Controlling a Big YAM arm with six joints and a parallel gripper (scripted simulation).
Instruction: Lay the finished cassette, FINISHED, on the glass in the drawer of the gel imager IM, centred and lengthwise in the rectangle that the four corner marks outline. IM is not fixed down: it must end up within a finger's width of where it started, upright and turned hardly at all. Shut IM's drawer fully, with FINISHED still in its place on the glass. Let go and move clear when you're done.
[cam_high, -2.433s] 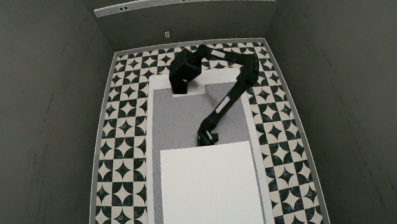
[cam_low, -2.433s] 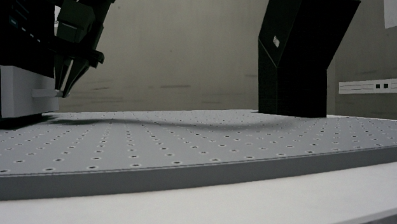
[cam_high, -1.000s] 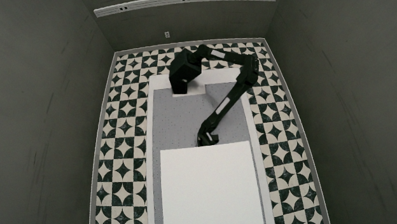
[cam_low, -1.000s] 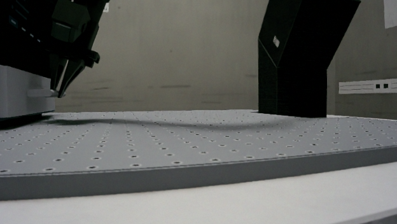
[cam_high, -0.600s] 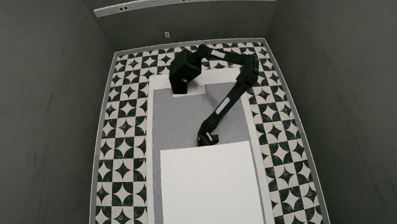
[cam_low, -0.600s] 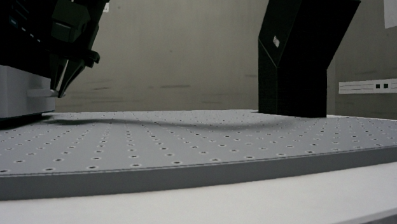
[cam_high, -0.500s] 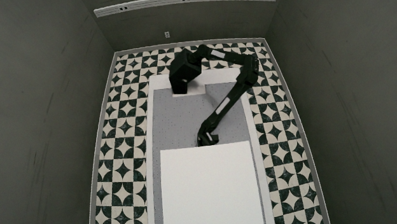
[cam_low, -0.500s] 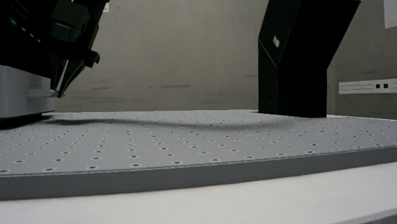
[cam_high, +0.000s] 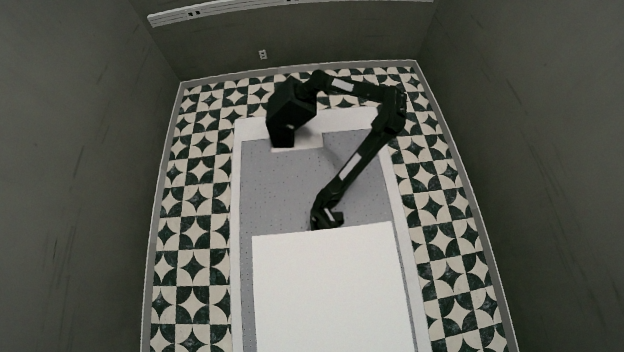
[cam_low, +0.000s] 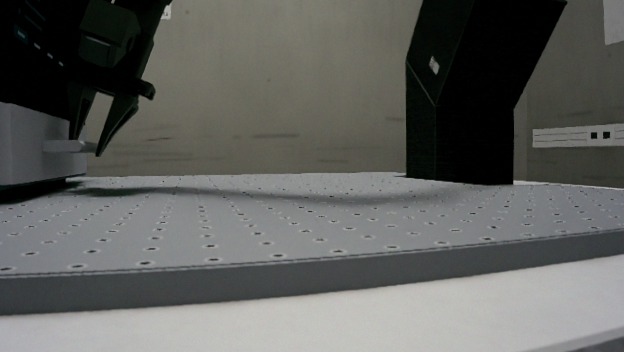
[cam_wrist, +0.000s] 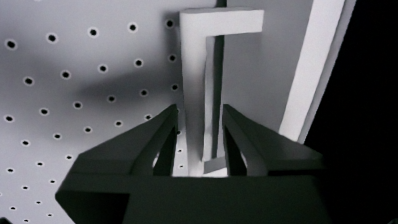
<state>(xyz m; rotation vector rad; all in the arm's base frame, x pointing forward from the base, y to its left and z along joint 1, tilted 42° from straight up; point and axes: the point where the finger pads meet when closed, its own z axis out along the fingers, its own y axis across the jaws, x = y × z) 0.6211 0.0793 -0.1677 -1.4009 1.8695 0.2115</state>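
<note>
1. Starting with the gripper (cam_high: 330, 219) (cam_low: 86, 147) (cam_wrist: 200, 112): it's partly open, on the narrow side, with tapered dark fingers straddling the handle and not clamped on it. The wrist view shows a slim gap either side of the bar.
2. The handle (cam_low: 62, 146) (cam_wrist: 193, 85) is a pale, smooth, squared-off bar with a right-angled arm at the far end, standing out from the drawer front, so kind of a blocky bracket.
3. Drawer front (cam_low: 30, 145) (cam_wrist: 265, 65) is flat, plain grey and matte-looking. Can't tell from these angles whether the drawer is fully shut.
4. As for the cassette, its spot can't be made out in any view, so no call on whether it's on the glass.
5. The worktop (cam_high: 280, 195) (cam_low: 300, 225) (cam_wrist: 50, 95) is smooth grey with rows of small dark round holes, each ringed in a lighter tone. Its thick edge is darker grey.
6. A big white flat panel (cam_high: 330, 290) hides the gripper's lower end from the top.
7. The arm (cam_high: 367, 147) is all matte black segments with white label strips, bent over the worktop from a chunky, angular black column (cam_high: 290, 112) (cam_low: 470, 100).
8. Floor (cam_high: 195, 200) is cream and dark green tile, curvy petal and star shapes. Pretty snazzy, honestly.

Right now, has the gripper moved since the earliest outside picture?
Yes, slightly. In the exterior view the gripper sits a little farther left, away from the black angular column, which stands where it did.
</note>
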